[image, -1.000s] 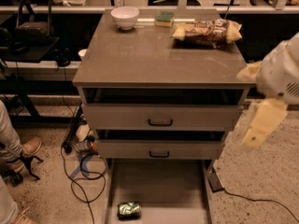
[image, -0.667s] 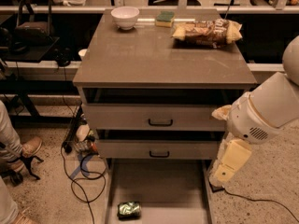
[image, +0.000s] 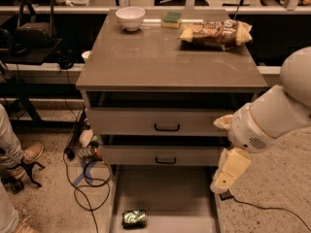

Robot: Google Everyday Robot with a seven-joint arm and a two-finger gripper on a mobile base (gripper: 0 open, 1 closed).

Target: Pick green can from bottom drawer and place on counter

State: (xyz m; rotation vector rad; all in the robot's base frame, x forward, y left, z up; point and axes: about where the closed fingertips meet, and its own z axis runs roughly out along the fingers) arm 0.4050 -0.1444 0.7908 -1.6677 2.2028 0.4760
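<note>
The green can [image: 134,218] lies on its side at the front left of the open bottom drawer [image: 170,193], a long shallow tray pulled out at the foot of the cabinet. The counter [image: 160,52] is the flat grey-brown cabinet top. My white arm comes in from the right. My gripper [image: 221,184], cream-coloured, hangs down at the drawer's right edge, just below the middle drawer's front. It is to the right of the can, well apart from it and higher up. It holds nothing that I can see.
A white bowl [image: 130,17], a green sponge [image: 172,19] and a brown snack bag [image: 216,33] sit at the back of the counter. Two upper drawers have black handles [image: 166,127]. Cables [image: 85,178] and a person's shoe [image: 29,154] lie on the floor at left.
My arm has swung left and downward from beside the cabinet's right side, bringing the gripper to the right edge of the bottom drawer. The can has not moved.
</note>
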